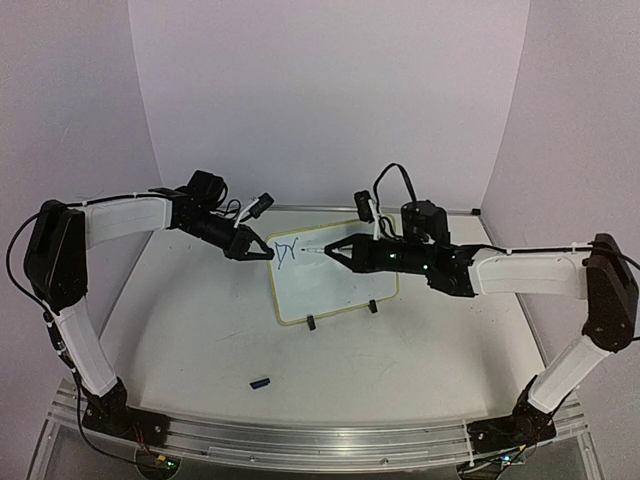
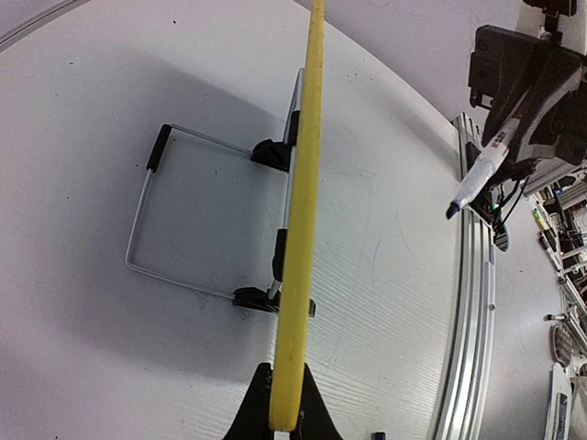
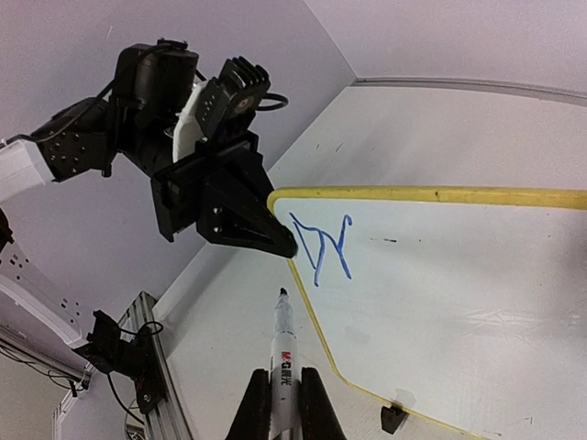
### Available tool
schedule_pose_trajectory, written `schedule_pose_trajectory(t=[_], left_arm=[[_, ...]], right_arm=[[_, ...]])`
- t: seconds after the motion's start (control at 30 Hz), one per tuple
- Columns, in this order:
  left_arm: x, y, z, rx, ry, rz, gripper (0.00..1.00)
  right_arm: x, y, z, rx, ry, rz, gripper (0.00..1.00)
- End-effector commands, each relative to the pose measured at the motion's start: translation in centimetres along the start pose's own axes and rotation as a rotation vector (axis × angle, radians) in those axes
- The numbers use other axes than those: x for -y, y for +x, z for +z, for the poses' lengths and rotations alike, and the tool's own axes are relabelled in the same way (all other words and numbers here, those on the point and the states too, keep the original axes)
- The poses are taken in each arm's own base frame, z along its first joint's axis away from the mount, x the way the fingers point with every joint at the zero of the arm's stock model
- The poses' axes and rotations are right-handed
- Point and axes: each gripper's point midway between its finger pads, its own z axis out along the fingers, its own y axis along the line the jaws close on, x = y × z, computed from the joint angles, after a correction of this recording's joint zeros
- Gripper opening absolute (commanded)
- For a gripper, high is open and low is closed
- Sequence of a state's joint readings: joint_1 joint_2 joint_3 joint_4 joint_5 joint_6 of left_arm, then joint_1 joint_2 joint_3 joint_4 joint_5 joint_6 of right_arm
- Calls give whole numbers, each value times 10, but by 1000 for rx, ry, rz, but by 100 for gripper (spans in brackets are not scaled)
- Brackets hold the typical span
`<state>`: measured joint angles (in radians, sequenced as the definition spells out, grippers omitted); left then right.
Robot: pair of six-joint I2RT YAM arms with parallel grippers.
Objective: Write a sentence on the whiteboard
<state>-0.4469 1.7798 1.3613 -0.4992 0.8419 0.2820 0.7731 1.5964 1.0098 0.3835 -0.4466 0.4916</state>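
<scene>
Top camera looks down from above and behind the arms onto the whiteboard — left wrist hugs its edge, right wrist faces its front closely; all share it.

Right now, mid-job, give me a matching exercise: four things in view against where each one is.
Things
1. whiteboard
2. marker
3. blue writing
4. small dark piece

Places
A. lying loose on the table, in front of the whiteboard
B. held in the right gripper
C. clamped at a corner by the left gripper
D. on the white face, beside the clamped corner

Pairs: 1-C, 2-B, 3-D, 4-A
</scene>
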Motion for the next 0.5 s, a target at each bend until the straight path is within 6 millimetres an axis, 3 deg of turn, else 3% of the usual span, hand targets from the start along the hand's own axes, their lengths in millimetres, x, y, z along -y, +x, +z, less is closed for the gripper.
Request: schedule_pose_trajectory(t=[0.0,0.47], left_arm=[[3,0,-7,-35,-46,9,0],[2,0,-7,-37,-46,7,0]], right_arm=[[-4,-15,8,25,-15,-43,0],[11,-13,25,27,68,-50,0]])
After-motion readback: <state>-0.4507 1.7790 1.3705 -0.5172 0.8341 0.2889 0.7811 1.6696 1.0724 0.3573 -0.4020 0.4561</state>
